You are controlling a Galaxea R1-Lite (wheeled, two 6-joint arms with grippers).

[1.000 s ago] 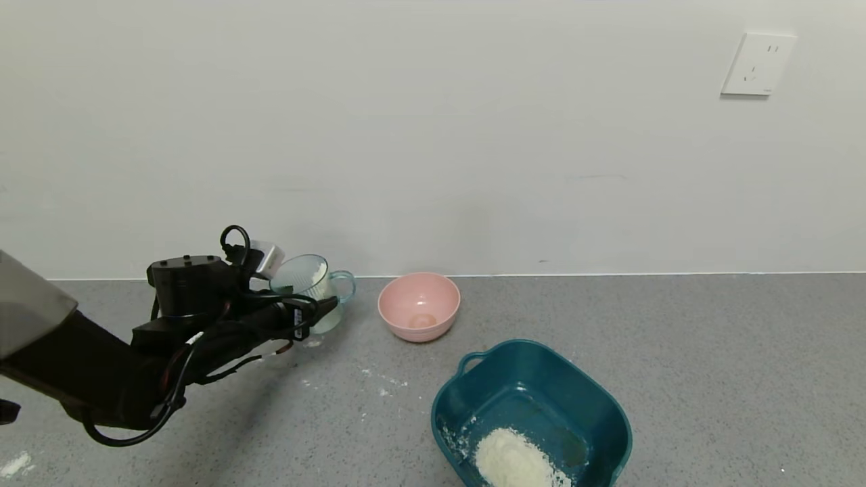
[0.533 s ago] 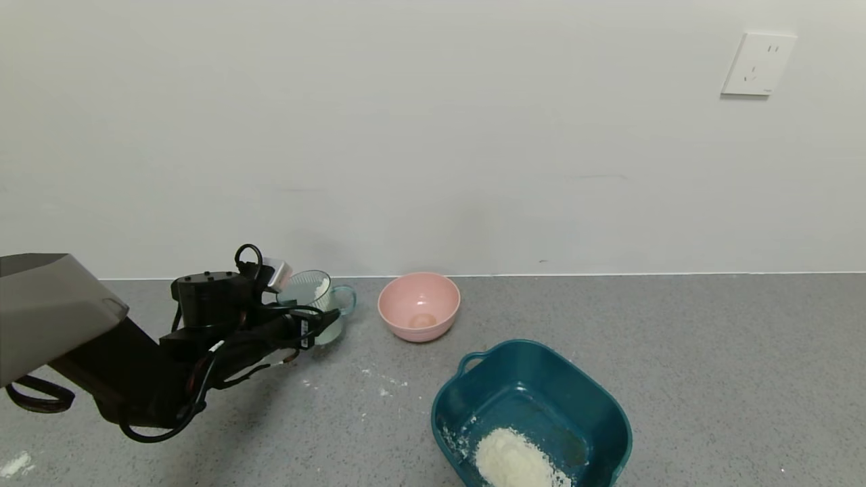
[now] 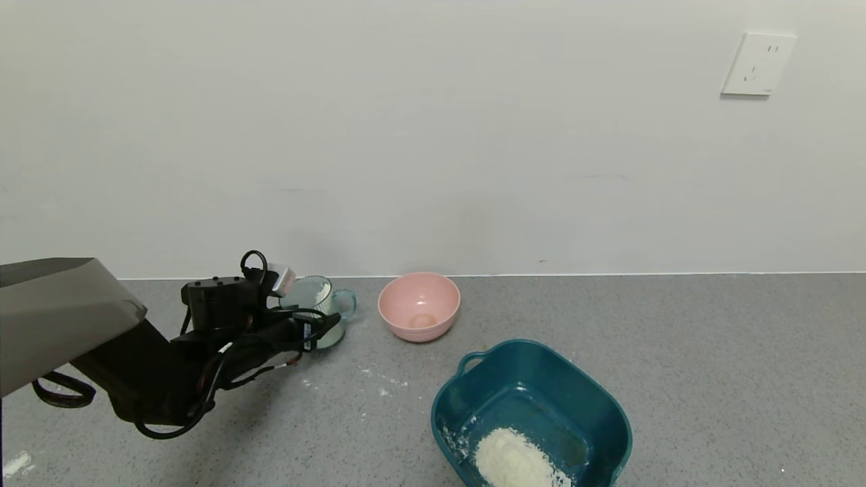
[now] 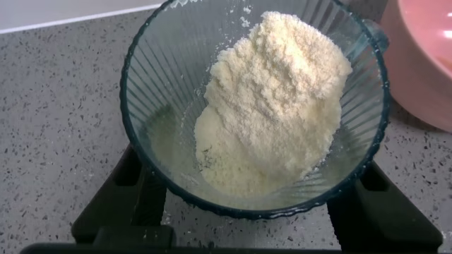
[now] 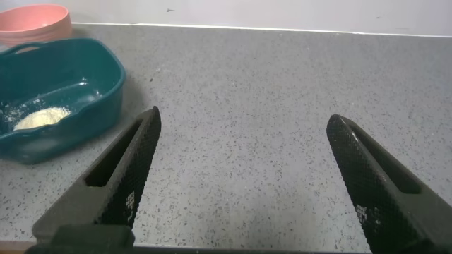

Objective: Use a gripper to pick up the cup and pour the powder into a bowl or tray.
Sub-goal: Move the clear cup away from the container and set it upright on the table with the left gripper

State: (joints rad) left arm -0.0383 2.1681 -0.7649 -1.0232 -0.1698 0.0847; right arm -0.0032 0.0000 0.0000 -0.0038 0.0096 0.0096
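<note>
Step in hand, by judgement: setting the loaded cup (image 3: pixel 316 296) down on the counter left of the pink bowl.

Best done by lowering straight down with the rim level, since the powder (image 4: pixel 272 106) heaps high against one wall of the cup and looks ready to slide. Then open the fingers and back away from the cup. The teal tub sits nearer the robot and to the right of the pink bowl. A white heap (image 3: pixel 517 463) is already lying there.

Left gripper (image 3: pixel 323 326): clamped on the cup, one black finger against each side of the ribbed wall. Cup just left of the pink bowl, apart from it, handle turned toward it. Right gripper (image 5: pixel 247 176): spread wide, holding nothing, parked above bare counter (image 5: pixel 268 92) well to the right of the pink bowl.
</note>
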